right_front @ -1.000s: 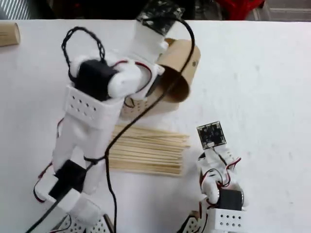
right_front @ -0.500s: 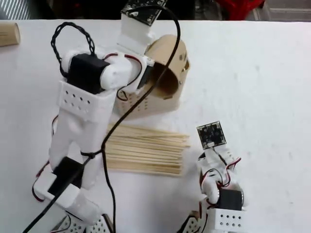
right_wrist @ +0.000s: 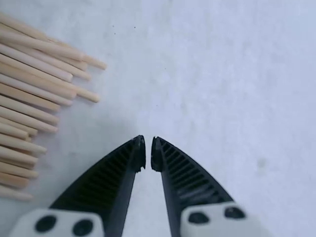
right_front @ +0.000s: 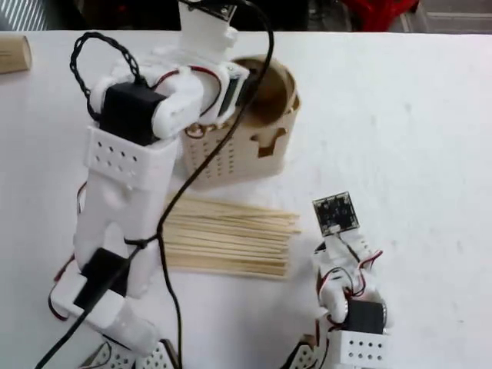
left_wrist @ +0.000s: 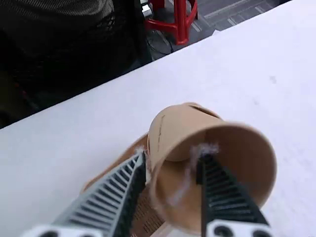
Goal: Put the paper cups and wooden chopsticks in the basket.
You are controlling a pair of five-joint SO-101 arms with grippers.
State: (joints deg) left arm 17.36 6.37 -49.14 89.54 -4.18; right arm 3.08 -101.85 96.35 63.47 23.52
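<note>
A loose paper cup (right_front: 14,52) lies on its side at the ten o'clock edge of the table (right_front: 400,115). The left gripper (left_wrist: 172,157) is open around the wall of a second paper cup (left_wrist: 180,129), which is tilted in the mouth of the wooden basket (right_front: 254,150). The wooden chopsticks (right_front: 231,238) lie heaped at the basket's six o'clock. At their three o'clock, the right gripper (right_wrist: 147,152) hangs over bare table, its jaws nearly together and holding nothing.

Overhead plus wrist close-ups; shared chopsticks (right_front: 231,238)
</note>
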